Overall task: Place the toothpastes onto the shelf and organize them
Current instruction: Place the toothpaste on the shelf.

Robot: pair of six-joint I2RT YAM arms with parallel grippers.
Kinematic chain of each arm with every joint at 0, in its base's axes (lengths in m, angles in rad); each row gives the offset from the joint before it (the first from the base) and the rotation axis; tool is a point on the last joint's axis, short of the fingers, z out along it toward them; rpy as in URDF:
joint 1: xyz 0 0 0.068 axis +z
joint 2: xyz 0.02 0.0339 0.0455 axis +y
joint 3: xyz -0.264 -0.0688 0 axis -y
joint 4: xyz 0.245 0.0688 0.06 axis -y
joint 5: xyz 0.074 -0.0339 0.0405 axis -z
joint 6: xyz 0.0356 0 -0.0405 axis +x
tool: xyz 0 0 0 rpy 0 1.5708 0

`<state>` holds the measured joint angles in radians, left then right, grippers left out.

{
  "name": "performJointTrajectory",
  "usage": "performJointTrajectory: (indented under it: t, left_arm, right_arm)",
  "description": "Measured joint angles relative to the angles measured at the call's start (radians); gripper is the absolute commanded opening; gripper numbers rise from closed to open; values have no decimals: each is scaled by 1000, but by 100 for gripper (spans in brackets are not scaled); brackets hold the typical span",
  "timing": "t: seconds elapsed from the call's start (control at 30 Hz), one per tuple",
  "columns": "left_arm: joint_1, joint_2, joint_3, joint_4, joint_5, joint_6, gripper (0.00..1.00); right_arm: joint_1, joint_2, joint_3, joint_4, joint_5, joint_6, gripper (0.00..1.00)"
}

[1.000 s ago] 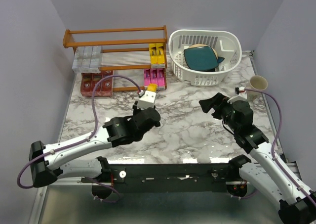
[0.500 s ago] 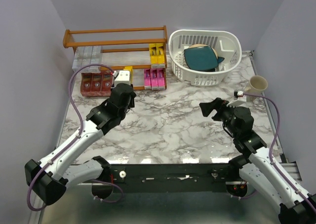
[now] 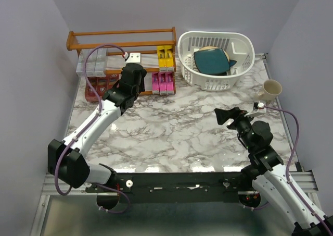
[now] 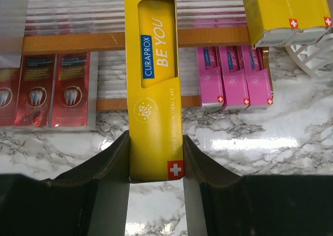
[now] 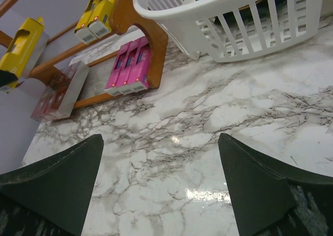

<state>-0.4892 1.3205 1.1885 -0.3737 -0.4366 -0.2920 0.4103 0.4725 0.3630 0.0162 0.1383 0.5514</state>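
Left end effector (image 4: 156, 145) clamped on yellow toothpaste carton (image 4: 155, 79), poised over the front rail of the shelf (image 4: 67, 42). I'd steer right, beside the yellow pair (image 4: 283, 12) on the slats (colours grouped), keeping it square. Right end effector (image 5: 159, 138) wide open, empty, above the worktop (image 5: 182, 106).

Pale lavender walls (image 3: 156, 7) close in the upper frame and both sides — below them, a white, grey-veined marble table (image 3: 182, 137) shows soft glare near the lower centre.
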Motion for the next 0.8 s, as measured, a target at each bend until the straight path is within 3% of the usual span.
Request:
performJointTrajectory:
  t: [0.53, 0.8]
  left_arm:
    - [42, 364, 248, 126, 76, 72, 36]
    - [50, 464, 347, 133, 82, 79, 40]
  right_arm:
    - [0, -20, -22, 20, 13, 5, 100]
    - [0, -14, -24, 21, 16, 5, 100]
